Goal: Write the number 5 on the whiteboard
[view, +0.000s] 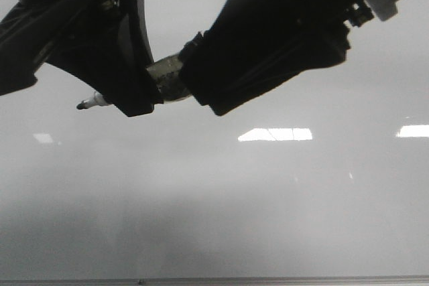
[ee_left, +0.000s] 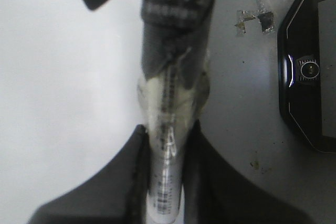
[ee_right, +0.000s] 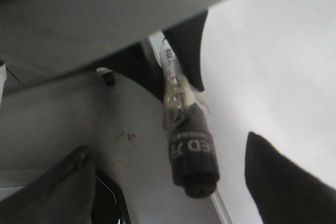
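The whiteboard's thin grey frame edge (view: pixel 268 279) lies nearest, at six o'clock in the front view, with bare glossy whiteboard (view: pixel 201 219) beyond it. Farther back, at ten o'clock, the left gripper (view: pixel 137 102) is clamped on the marker (view: pixel 94 101), tip pointing to nine o'clock. At one o'clock the right gripper (view: pixel 194 95) reaches the marker's rear; its fingers stand spread, not touching it. No written digit is visible.

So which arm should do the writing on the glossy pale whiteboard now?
Left, probably. The left gripper is clamped on the white, tape-wrapped marker, its black tip free above the whiteboard. The right gripper is open around the marker's dark end.
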{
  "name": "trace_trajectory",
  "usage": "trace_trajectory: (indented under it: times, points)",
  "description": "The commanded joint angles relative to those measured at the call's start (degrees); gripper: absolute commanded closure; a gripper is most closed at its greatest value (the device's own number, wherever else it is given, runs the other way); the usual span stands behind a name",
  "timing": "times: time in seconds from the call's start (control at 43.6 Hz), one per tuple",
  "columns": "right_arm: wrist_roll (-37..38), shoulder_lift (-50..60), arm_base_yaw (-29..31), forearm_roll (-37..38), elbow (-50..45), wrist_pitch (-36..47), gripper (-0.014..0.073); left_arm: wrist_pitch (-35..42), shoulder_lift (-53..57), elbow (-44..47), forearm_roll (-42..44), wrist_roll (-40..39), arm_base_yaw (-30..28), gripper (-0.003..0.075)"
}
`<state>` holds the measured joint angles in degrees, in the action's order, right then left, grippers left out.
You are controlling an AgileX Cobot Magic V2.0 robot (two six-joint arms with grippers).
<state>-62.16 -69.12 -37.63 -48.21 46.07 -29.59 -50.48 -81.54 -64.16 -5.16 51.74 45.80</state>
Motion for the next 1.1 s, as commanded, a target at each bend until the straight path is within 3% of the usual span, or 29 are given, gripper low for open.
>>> trace_trajectory:
  times: [0.0, 0.367, 0.848, 0.986, 1.078]
  points:
    - [-2.3, 0.3, -0.1, -3.5, 2.3, 2.2, 0.0044, 2.5, 2.1, -1.9, -1.0, 0.0, 0.4, 0.0741]
    - [-5.4, -0.8, -0.1, -7.4, 2.3, 2.4, 0.0242, 2.5, 2.1, -1.9, -1.0, 0.0, 0.4, 0.0741]
    - [-5.4, -1.6, -0.1, -7.2, 2.3, -0.1, 0.0659, 2.6, 2.1, -1.9, -1.0, 0.0, 0.4, 0.074]
    - [-5.2, -1.6, 1.1, -5.4, 2.3, -0.2, 0.0661, 3.3, 2.1, -1.9, -1.0, -0.5, 0.4, 0.0731]
    - [-3.7, -1.6, 3.4, -5.2, 2.3, -1.7, 0.0661, 4.4, 2.1, -1.9, -1.0, -2.1, 0.4, 0.0625]
